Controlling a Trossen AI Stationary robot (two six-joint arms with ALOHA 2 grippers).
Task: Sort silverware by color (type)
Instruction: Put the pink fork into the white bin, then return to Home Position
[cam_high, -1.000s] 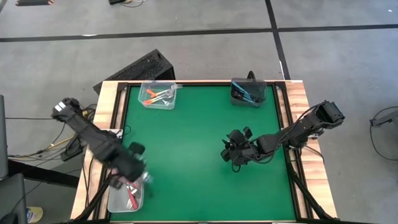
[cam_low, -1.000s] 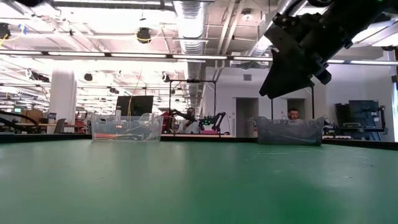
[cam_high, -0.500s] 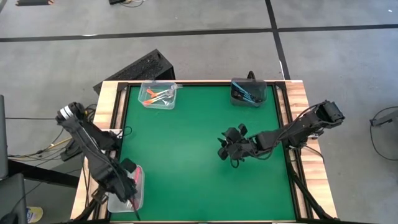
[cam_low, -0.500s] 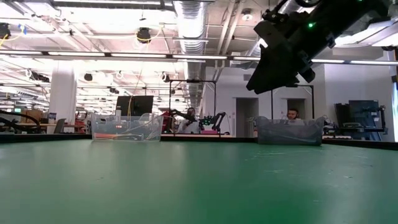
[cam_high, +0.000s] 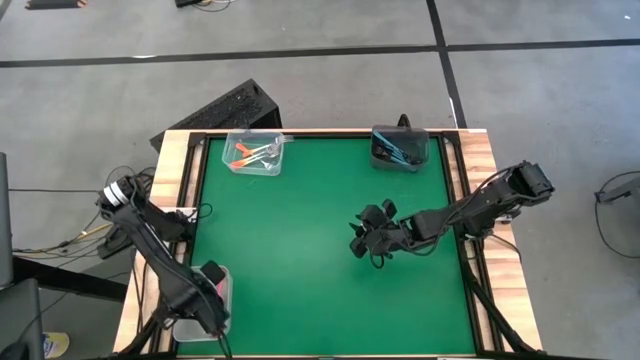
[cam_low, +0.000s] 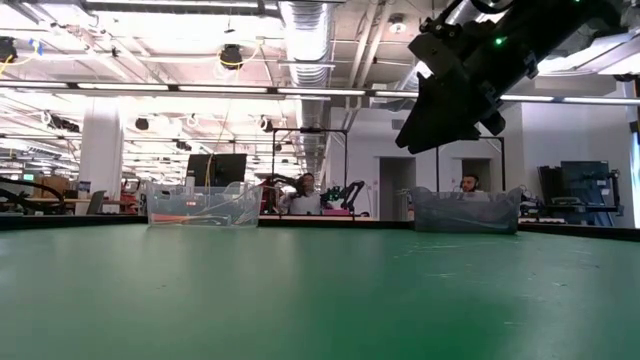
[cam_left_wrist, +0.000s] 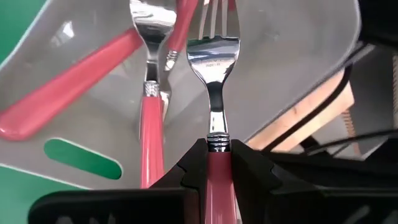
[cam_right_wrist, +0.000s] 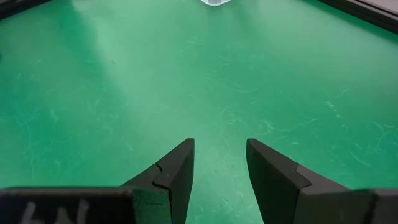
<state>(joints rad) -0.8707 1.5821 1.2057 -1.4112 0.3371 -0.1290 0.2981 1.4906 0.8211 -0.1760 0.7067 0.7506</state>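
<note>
Pink-handled fork (cam_left_wrist: 212, 74): light, stiff, slippery; left gripper (cam_left_wrist: 217, 163) clamps its handle over clear bin (cam_left_wrist: 292, 81) (right gripper (cam_right_wrist: 219, 163) fingers apart).

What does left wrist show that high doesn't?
Left wrist only: the left claw shut on a red-handled fork over a clear bin, with other red-handled pieces lying inside. High only: the whole green table, the right claw above the mat, the orange-fork bin and the blue-fork bin at the far edge. Both: that same near-left bin and left arm.
</note>
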